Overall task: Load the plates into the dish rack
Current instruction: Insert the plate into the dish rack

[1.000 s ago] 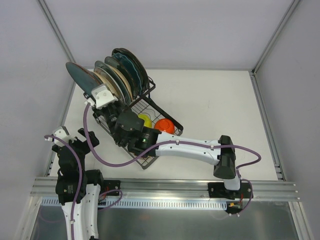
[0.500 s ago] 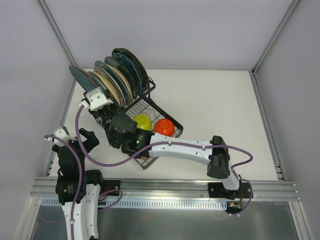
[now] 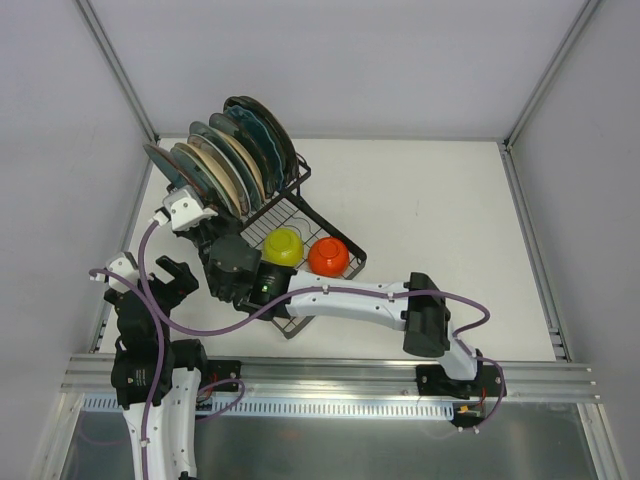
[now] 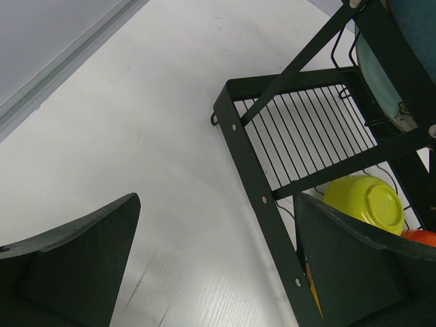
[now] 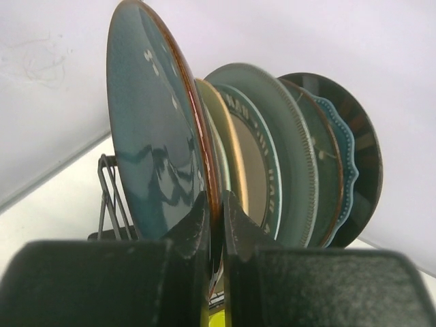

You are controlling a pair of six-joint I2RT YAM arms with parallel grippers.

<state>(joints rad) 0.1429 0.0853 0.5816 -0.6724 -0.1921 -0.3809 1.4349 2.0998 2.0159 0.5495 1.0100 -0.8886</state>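
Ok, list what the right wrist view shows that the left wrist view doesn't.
Only right wrist: the right jaws shut on the rim of the nearest plate, dark teal and roughly upright, with the other plates standing in a row behind it.
Only left wrist: the left jaws wide open and empty over the table, plus the yellow bowl and a sliver of the orange bowl seen through the rack.
Both: black rack wires and at least part of a plate.
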